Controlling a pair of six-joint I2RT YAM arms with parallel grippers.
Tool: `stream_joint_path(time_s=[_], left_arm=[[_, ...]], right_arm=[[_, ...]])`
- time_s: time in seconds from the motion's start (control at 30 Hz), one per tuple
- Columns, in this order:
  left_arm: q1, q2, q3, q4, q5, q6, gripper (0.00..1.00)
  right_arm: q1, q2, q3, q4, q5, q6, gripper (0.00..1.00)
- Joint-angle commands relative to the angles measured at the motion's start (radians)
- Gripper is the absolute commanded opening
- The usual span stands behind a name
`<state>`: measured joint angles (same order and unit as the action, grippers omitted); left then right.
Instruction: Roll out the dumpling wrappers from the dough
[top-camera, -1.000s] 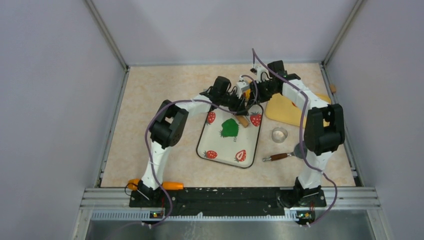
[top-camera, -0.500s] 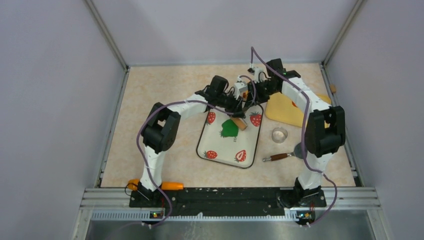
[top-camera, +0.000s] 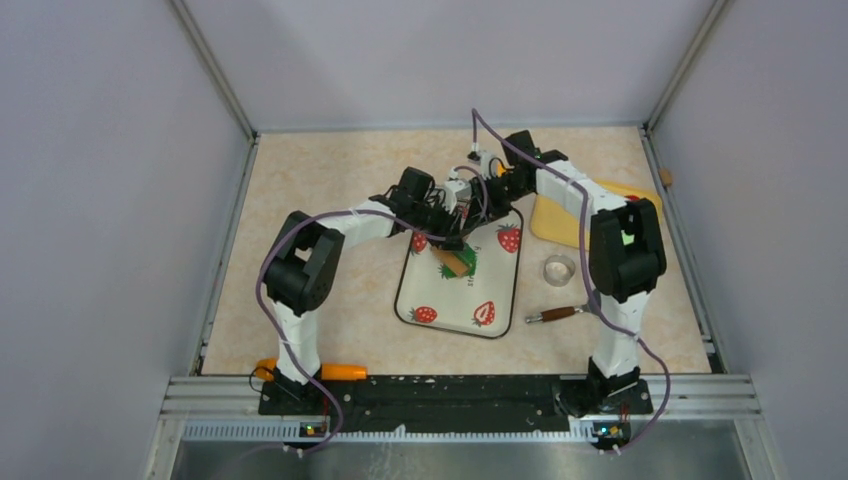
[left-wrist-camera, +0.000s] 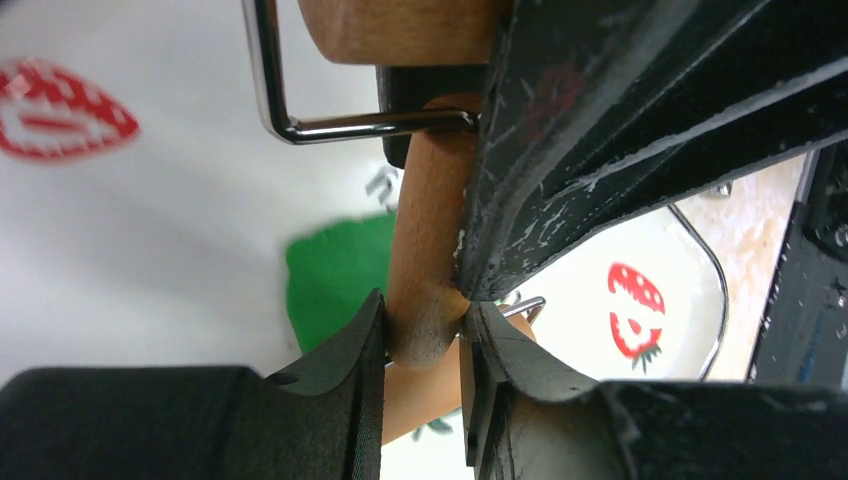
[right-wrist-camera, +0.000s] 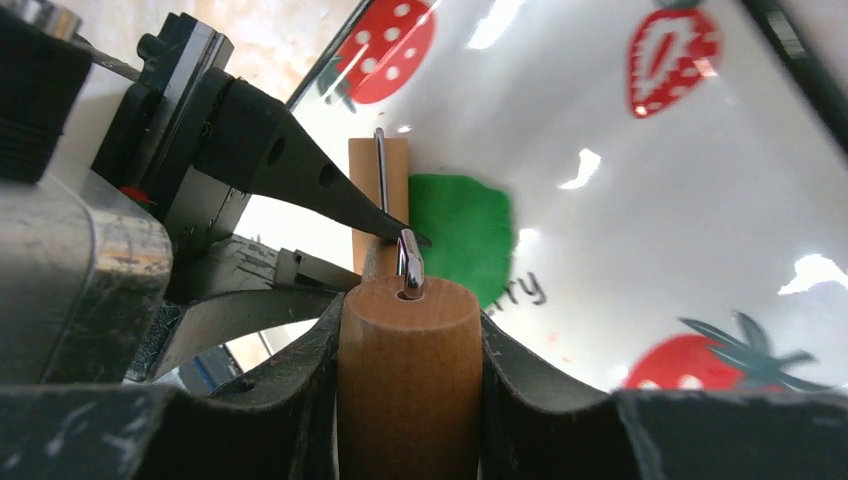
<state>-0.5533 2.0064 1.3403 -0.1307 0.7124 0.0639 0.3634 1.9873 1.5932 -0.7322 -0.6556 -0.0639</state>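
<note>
Left wrist: left gripper (left-wrist-camera: 425, 335) partly closed, its two fingers (left-wrist-camera: 345, 345) pinching the thin wooden handle of one roller (left-wrist-camera: 430, 220). Right gripper (right-wrist-camera: 408, 345) likewise clamped, on the tool's thick wooden cylinder end. One dough (left-wrist-camera: 335, 275) sheet, green, flat on one tray (top-camera: 452, 300), roller across it. Four printed strawberries (top-camera: 510, 238).
</note>
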Motion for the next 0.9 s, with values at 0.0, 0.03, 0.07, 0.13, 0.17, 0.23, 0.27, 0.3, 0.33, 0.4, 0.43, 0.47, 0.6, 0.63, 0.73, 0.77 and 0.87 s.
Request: stream_joint_path(time_s=[0.0, 0.03, 0.07, 0.13, 0.17, 0.23, 0.27, 0.3, 0.33, 0.4, 0.43, 0.47, 0.6, 0.63, 0.73, 0.77, 0.87], left_arm=[[0.004, -0.072, -0.098, -0.022, -0.082, -0.049, 0.0], [0.005, -0.083, -0.122, -0.026, -0.084, -0.044, 0.0], [0.009, -0.092, -0.138, -0.031, -0.087, -0.04, 0.0], [0.015, -0.104, -0.158, -0.041, -0.091, -0.034, 0.0], [0.02, -0.112, -0.166, -0.046, -0.092, -0.032, 0.0], [0.029, -0.13, -0.175, -0.058, -0.094, -0.024, 0.0], [0.031, -0.144, -0.173, -0.068, -0.098, -0.017, 0.0], [0.033, -0.162, -0.165, -0.079, -0.099, -0.008, 0.0], [0.032, -0.18, -0.155, -0.088, -0.098, 0.001, 0.0], [0.03, -0.21, -0.116, -0.092, -0.087, 0.003, 0.0], [0.025, -0.219, -0.091, -0.089, -0.083, 0.003, 0.0], [0.012, -0.223, -0.065, -0.085, -0.076, 0.005, 0.0], [-0.032, -0.175, 0.049, -0.054, -0.063, 0.018, 0.0], [-0.04, -0.15, 0.079, -0.051, -0.056, 0.013, 0.0], [-0.051, -0.067, 0.164, -0.042, -0.05, -0.022, 0.0], [-0.052, -0.038, 0.177, -0.032, -0.048, -0.037, 0.0], [-0.052, -0.003, 0.189, -0.019, -0.052, -0.053, 0.0]], right_arm=[[0.118, 0.065, -0.128, -0.054, 0.147, -0.097, 0.0], [0.122, 0.066, -0.141, -0.041, 0.149, -0.093, 0.0], [0.124, 0.068, -0.152, -0.028, 0.152, -0.088, 0.0], [0.129, 0.072, -0.163, -0.011, 0.157, -0.077, 0.0], [0.132, 0.076, -0.165, -0.008, 0.155, -0.072, 0.0], [0.139, 0.082, -0.154, -0.006, 0.148, -0.066, 0.0], [0.14, 0.085, -0.141, -0.012, 0.138, -0.063, 0.0], [0.141, 0.084, -0.12, -0.025, 0.126, -0.06, 0.0], [0.14, 0.082, -0.092, -0.042, 0.113, -0.059, 0.0], [0.138, 0.062, -0.034, -0.081, 0.104, -0.075, 0.0], [0.134, 0.037, -0.013, -0.095, 0.104, -0.088, 0.0], [0.126, 0.018, 0.004, -0.106, 0.105, -0.103, 0.0], [0.079, -0.026, 0.039, -0.178, 0.127, -0.205, 0.0], [0.068, -0.038, 0.029, -0.178, 0.141, -0.231, 0.0], [0.033, -0.046, 0.002, -0.171, 0.17, -0.265, 0.0], [0.026, -0.043, -0.002, -0.171, 0.173, -0.269, 0.0], [0.022, -0.044, -0.035, -0.151, 0.178, -0.271, 0.0]])
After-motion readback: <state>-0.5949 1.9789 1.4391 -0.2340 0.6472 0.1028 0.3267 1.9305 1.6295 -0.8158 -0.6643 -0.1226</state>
